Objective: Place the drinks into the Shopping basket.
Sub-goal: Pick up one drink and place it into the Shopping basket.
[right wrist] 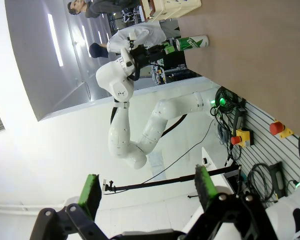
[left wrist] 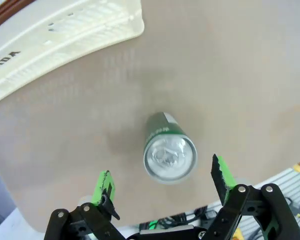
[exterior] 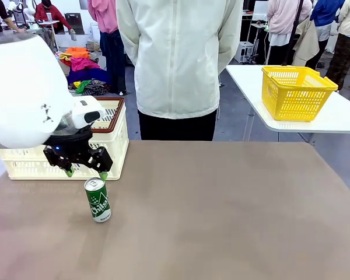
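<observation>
The left tool (exterior: 86,171), jaws apart over the can (exterior: 97,200) near the desk's left edge, could knock it over.

One green can (exterior: 97,200), one cream basket (exterior: 114,137), one yellow basket (exterior: 296,92).

Even, bright indoor light is falling from overhead, leaving only a faint soft shadow beside the green can (exterior: 97,200) on the counter (exterior: 221,210). In the front view the near white arm is looming large and soft-edged, slightly out of focus. The left wrist view is bending the basket (left wrist: 65,40) edge into a curve, and the can's silver top is catching glare. The right wrist view is washing out to white across its lower left, with ceiling strip lights glowing
</observation>
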You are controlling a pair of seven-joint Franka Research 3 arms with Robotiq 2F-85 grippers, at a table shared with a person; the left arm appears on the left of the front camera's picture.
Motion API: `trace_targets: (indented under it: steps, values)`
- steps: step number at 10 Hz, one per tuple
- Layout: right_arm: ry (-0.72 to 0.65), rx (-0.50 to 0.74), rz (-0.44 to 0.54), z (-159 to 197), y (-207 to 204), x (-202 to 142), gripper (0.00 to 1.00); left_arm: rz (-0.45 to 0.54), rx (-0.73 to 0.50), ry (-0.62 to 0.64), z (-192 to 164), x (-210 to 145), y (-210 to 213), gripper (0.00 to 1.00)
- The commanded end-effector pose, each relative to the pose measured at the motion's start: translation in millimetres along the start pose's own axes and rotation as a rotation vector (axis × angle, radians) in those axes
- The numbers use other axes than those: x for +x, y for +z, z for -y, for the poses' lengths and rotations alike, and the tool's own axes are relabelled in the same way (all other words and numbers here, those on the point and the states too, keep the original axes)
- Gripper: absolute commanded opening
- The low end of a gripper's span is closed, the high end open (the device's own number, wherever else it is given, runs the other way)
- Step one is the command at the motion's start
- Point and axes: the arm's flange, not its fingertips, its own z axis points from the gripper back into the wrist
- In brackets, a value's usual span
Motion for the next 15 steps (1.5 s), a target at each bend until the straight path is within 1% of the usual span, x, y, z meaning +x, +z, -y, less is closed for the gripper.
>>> trace_targets:
  steps: [1, 3, 6, 10, 11, 12, 15]
  values:
    - [-0.019, -0.016, -0.007, -5.9, 1.7, -2.4, 1.00, -0.031, -0.005, 0.045, 3.1, 3.0, -32.1, 1.00]
    - [-0.019, -0.016, -0.007, -5.9, 1.7, -2.4, 1.00, -0.086, 0.012, 0.053, 4.7, 3.5, -58.3, 1.00]
    - [-0.019, -0.016, -0.007, -5.9, 1.7, -2.4, 1.00, -0.122, 0.010, 0.047, 4.3, 6.2, -79.9, 1.00]
    - [-0.019, -0.016, -0.007, -5.9, 1.7, -2.4, 1.00, -0.118, -0.005, 0.047, 3.8, 7.7, -88.3, 1.00]
    - [-0.019, -0.016, -0.007, -5.9, 1.7, -2.4, 1.00, -0.116, -0.007, 0.040, 4.3, 7.0, -88.8, 0.47]
    - [-0.019, -0.016, -0.007, -5.9, 1.7, -2.4, 1.00, -0.125, -0.006, 0.036, 5.4, 5.7, -88.3, 0.00]
    - [-0.019, -0.016, -0.007, -5.9, 1.7, -2.4, 1.00, -0.157, 0.001, 0.016, 7.4, 2.6, -86.3, 0.00]
